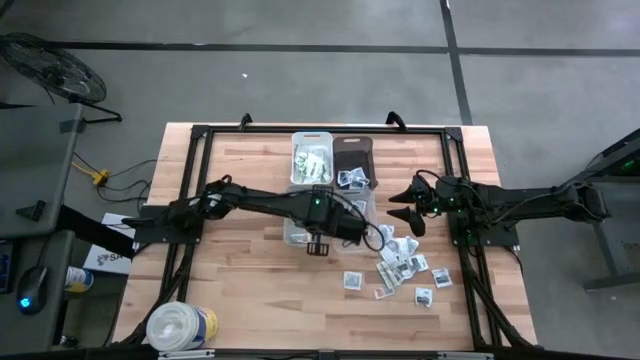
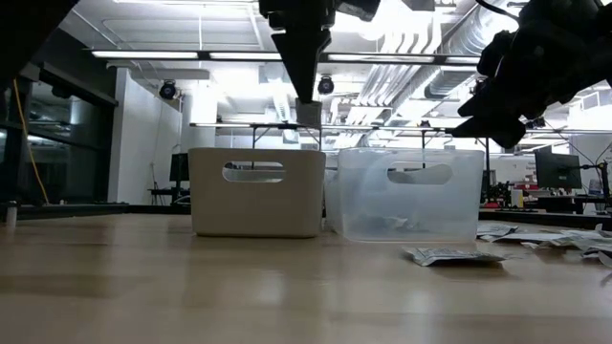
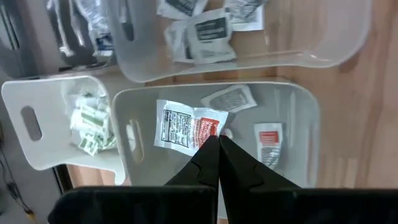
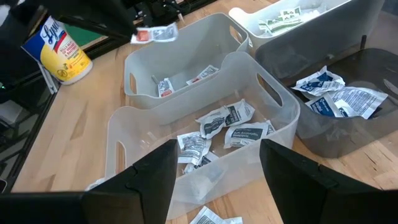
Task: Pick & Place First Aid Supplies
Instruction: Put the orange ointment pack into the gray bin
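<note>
Left jaws [image 3: 217, 144]: pinching a red-and-white packet [image 3: 186, 126] above the light-grey bin [image 3: 308, 112] | Right jaws [image 4: 214, 163]: spread, waiting beside the bins | Step: placing | Next: release so the packet drops inside | Loose packets [image 1: 405, 265]: on the tabletop [image 1: 250, 290]

White packet [image 3: 186, 126] with red patch and black print; white bin [image 3: 59, 127]; clear bin [image 3: 292, 112]; yellow-labelled tub [image 4: 59, 53].

Both arms: black, slender jointed links with looped black cables. Left gripper [image 3: 217, 163]: tapered matte-black fingers. Right gripper [image 4: 216, 168]: broad black fingers.
</note>
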Controlling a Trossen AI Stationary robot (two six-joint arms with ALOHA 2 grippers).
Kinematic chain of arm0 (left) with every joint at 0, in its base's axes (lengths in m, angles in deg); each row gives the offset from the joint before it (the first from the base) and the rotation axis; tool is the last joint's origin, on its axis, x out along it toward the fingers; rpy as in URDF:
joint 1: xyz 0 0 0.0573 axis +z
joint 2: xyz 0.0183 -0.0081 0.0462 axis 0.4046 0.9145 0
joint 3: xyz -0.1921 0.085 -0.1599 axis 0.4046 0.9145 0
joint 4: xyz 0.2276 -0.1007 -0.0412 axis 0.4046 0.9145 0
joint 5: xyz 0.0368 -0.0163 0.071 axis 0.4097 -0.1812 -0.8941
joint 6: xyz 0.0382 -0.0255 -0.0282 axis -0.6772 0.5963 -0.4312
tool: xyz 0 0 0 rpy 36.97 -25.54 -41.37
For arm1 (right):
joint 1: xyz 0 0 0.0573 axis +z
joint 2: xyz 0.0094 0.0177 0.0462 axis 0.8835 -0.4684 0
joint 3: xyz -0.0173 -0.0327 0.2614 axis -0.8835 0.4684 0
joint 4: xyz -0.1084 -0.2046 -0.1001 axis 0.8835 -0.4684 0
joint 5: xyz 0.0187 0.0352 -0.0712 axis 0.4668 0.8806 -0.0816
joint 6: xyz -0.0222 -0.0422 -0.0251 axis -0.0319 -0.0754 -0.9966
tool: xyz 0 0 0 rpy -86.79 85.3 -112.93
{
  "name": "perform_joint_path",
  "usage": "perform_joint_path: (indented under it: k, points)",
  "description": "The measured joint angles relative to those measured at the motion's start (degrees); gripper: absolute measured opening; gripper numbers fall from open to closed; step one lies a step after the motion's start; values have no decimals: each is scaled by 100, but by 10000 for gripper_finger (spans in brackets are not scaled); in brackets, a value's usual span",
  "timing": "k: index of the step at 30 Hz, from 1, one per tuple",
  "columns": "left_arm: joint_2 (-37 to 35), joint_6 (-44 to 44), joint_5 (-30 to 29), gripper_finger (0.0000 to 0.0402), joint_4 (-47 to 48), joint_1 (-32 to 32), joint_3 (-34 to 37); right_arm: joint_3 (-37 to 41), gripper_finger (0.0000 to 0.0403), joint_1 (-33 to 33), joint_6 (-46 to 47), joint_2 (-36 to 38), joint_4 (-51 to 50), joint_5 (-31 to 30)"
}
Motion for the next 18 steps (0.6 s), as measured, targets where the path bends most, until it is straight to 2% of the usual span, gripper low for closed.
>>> perform_joint_path:
  k: [3,8,11,18]
  points:
    - [-150,100,-1,0,-9,116,149,2,222,0,0,0,-2,2]
    - [-694,363,-36,0,-101,236,1019,2,222,0,0,0,2,0]
    - [-1104,393,-49,0,-557,325,1657,0,222,0,2,0,2,2]
    - [-1725,330,503,0,-2034,392,3325,2,222,0,0,2,-2,2]
